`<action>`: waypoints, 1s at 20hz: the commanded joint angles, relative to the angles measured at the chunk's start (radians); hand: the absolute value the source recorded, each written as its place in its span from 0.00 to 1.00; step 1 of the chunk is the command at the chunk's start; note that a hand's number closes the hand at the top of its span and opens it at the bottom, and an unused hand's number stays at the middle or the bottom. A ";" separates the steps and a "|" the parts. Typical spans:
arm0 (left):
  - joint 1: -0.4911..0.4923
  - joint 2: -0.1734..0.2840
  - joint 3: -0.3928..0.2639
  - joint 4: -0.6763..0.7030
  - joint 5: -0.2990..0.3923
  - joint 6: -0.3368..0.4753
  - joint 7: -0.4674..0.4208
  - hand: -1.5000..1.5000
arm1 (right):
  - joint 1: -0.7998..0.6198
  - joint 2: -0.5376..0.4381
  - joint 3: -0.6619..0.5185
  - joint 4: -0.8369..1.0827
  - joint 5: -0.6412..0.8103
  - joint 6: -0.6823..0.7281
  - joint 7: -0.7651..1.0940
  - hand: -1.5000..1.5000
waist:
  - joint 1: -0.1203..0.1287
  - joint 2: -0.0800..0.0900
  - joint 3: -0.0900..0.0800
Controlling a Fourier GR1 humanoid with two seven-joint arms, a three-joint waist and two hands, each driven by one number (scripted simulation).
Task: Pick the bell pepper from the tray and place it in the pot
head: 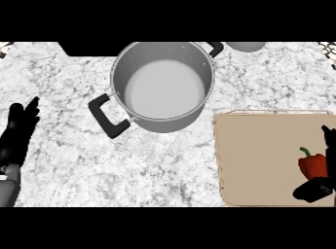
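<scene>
A red bell pepper (312, 165) with a green stem lies on the tan tray (264, 155) near its right side. My right hand (334, 160) is at the pepper's right, fingers straight along it and thumb below it; the hand is open and hides part of the pepper. The steel pot (161, 82) with black handles stands empty at the upper middle of the counter. My left hand (16, 133) rests open at the left edge, fingers pointing up.
A dark cooktop edge (91, 48) runs behind the pot. A grey rounded object (246, 46) shows at the top right of the pot. The marble counter (127, 165) lies between my left hand and the tray.
</scene>
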 commanded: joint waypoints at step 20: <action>0.082 -0.098 0.104 -0.097 -0.090 -0.107 0.011 0.50 | -0.047 0.066 -0.114 0.191 0.020 -0.012 -0.069 0.00 | 0.001 -0.001 0.000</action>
